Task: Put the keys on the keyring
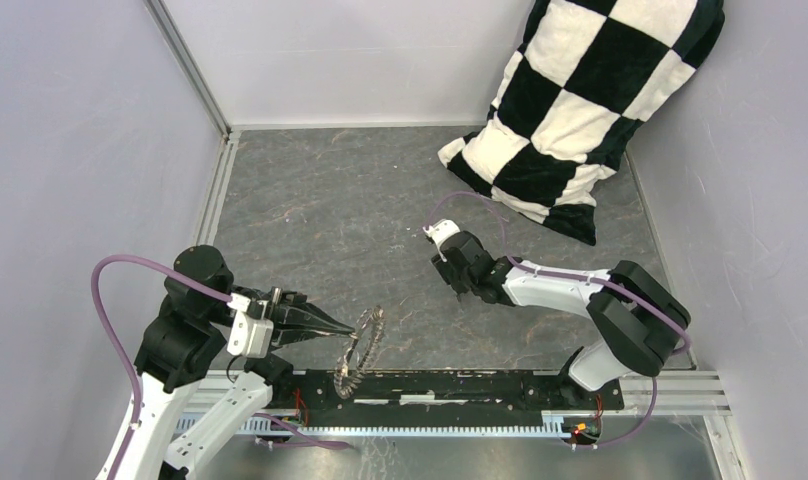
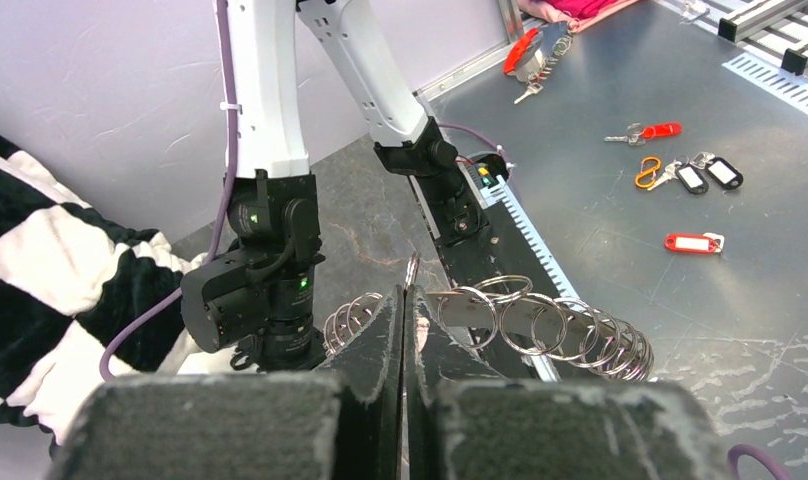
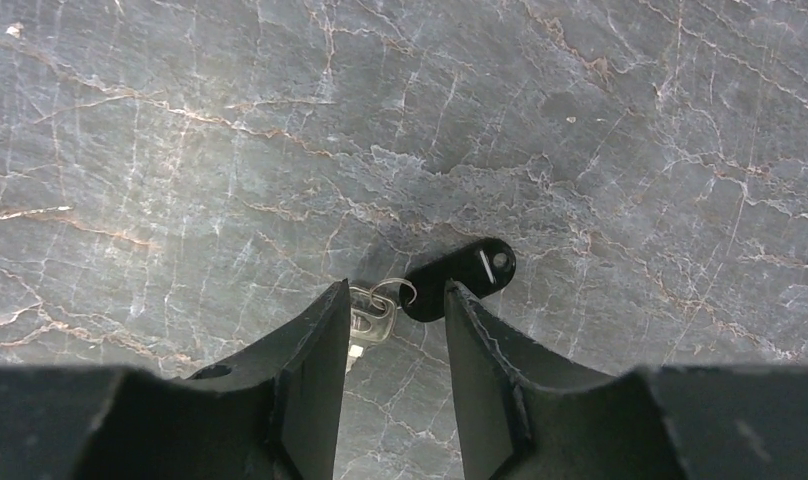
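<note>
The keyring (image 1: 360, 350), a large metal ring hung with many small silvery rings (image 2: 540, 320), hangs upright near the front rail. My left gripper (image 1: 346, 327) is shut on its rim, and the big ring's edge (image 2: 412, 270) sticks up just past the closed fingertips (image 2: 385, 330). Towards mid-table, my right gripper (image 3: 392, 300) points down at the floor and stands open. One of the keys (image 3: 368, 325), silvery with a small wire loop and a black tag (image 3: 462, 277), lies flat on the surface between its fingertips. The right fingers (image 3: 310, 360) hide part of the blade.
A black-and-white checked pillow (image 1: 580, 110) leans in the back right corner. The black rail (image 1: 460, 385) with the arm bases runs along the near edge. Beyond it, on another surface, lie red tags (image 2: 692, 242), black tags (image 2: 705, 177) and an orange clip (image 2: 648, 172).
</note>
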You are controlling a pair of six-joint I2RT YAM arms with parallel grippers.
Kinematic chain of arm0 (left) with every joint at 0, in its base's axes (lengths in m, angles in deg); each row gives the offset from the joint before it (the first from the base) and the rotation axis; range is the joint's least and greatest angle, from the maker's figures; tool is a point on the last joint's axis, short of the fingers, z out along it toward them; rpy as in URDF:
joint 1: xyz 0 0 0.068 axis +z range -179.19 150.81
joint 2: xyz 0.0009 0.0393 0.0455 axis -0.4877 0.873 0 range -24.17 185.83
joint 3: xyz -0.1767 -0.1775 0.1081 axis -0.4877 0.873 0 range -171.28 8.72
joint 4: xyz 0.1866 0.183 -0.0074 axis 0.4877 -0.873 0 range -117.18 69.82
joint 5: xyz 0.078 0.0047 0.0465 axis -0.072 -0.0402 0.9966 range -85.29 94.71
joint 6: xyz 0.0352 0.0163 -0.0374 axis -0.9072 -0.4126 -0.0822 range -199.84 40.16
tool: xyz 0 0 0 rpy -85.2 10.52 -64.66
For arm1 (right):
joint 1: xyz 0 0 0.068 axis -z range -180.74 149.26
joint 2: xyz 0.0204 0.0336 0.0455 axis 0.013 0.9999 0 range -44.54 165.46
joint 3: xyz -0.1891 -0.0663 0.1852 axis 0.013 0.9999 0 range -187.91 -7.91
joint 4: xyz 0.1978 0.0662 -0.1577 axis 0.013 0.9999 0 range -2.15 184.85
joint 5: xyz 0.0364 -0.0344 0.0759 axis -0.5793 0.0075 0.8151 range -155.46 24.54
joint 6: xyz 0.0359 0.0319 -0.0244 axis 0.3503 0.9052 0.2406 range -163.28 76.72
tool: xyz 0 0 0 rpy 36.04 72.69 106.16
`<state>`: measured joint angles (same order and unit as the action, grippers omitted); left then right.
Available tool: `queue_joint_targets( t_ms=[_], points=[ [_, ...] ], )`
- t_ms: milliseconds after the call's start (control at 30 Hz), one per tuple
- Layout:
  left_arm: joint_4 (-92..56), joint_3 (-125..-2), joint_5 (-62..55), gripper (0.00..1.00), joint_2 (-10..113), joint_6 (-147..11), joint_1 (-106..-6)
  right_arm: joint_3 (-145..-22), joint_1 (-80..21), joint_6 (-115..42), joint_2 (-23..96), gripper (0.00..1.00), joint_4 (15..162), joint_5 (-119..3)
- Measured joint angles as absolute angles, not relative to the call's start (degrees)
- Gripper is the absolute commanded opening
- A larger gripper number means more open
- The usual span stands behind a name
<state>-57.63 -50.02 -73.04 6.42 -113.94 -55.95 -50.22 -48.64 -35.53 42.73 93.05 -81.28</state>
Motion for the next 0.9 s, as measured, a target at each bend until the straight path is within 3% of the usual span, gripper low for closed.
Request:
queue_joint_targets(
  t_ms=[333,567,900],
  points=[
    [-57.8,-50.0,-71.8,0.02,6.1,-113.9,-56.0,-49.1,-46.9,-35.0,43.8,0.33,91.3,-78.3],
    [-57.8,-50.0,-71.8,0.02,6.0,-113.9,-56.0,-48.4,-42.9,-40.2,41.9,0.48,91.4,-68.4],
    [-57.8,-50.0,-71.8,0.02,6.0,-114.0,-56.0,-48.4,-29.1,-60.4,33.7,0.49,94.1,-44.6]
  ],
)
